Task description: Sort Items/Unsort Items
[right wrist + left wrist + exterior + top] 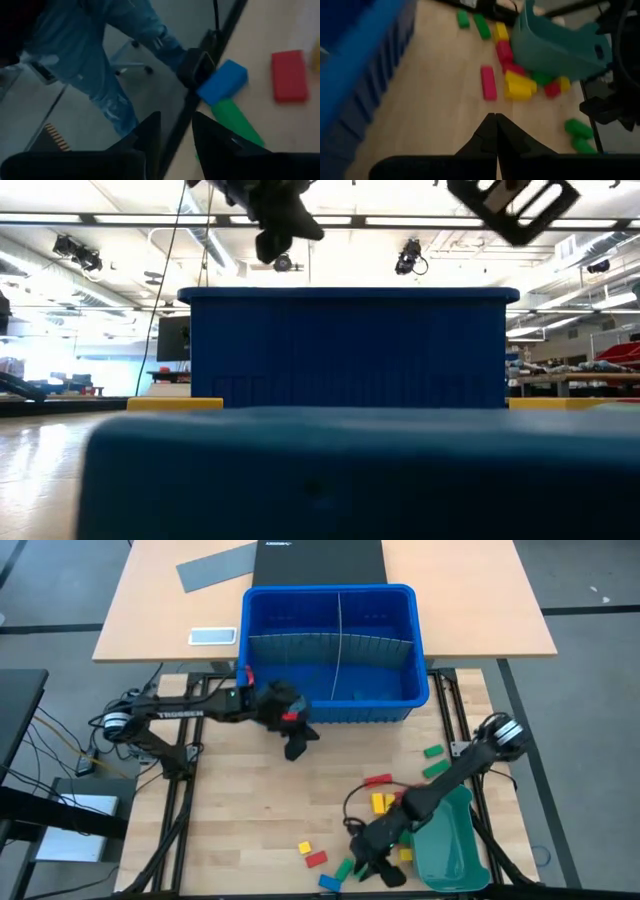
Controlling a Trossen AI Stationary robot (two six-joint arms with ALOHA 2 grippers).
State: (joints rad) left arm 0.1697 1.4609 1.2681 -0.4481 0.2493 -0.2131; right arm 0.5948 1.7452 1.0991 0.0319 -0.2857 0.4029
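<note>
Red, yellow, green and blue blocks lie scattered flat on the wooden table's near right part, among them a red one point(377, 780), a yellow one point(378, 802) and a green one point(433, 751). My left gripper point(295, 747) hangs shut and empty point(495, 122) above bare wood, just in front of the blue bin point(330, 700). My right gripper point(365, 865) is low over the table's near edge, open point(176, 127) with nothing between its fingers. Close ahead of it lie a blue block point(222, 82), a green block point(237, 122) and a red block point(289, 75).
The blue bin with grey dividers point(340, 640) stands at the far middle. A teal tray point(450, 840) sits at the near right beside my right arm. A person in jeans point(105, 65) stands beyond the near edge. A blurred blue thing point(320, 470) fills the low view's foreground.
</note>
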